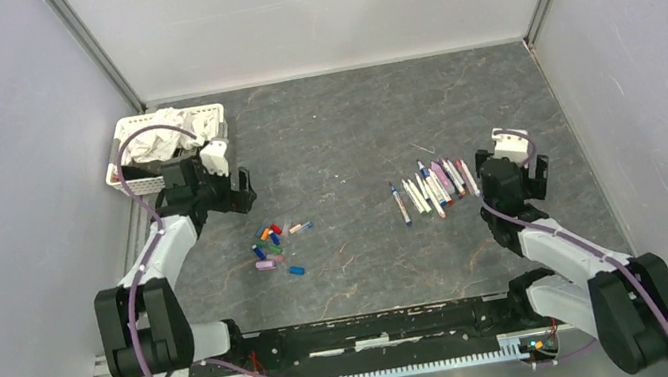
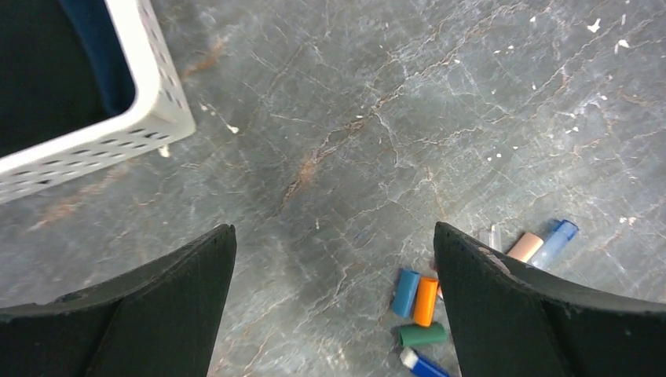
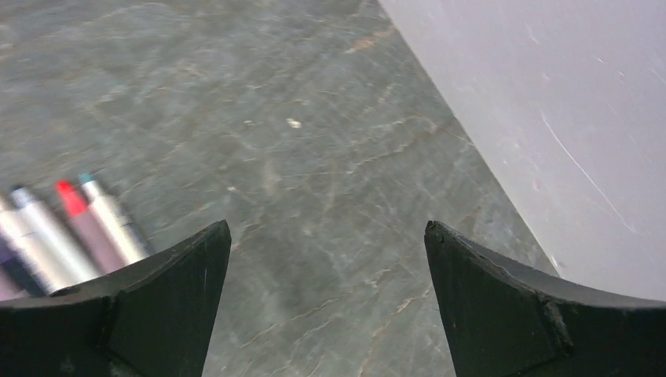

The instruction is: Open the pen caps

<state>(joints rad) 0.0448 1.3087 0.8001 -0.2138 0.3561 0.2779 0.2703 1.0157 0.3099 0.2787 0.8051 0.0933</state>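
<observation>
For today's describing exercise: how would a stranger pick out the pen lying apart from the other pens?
On the dark marbled table, find the row of pens beside the right arm. The pen at the row's left end is the one: white barrel, blue ends, and a bare gap separating it from the bunched others.

walls point(image 1: 312, 10): plain pale grey panels — three sides | tabletop point(image 1: 342, 137): dark grey, marbled veins | light: soft, even

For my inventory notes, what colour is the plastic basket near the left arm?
White; the basket shows best in the left wrist view.
</observation>
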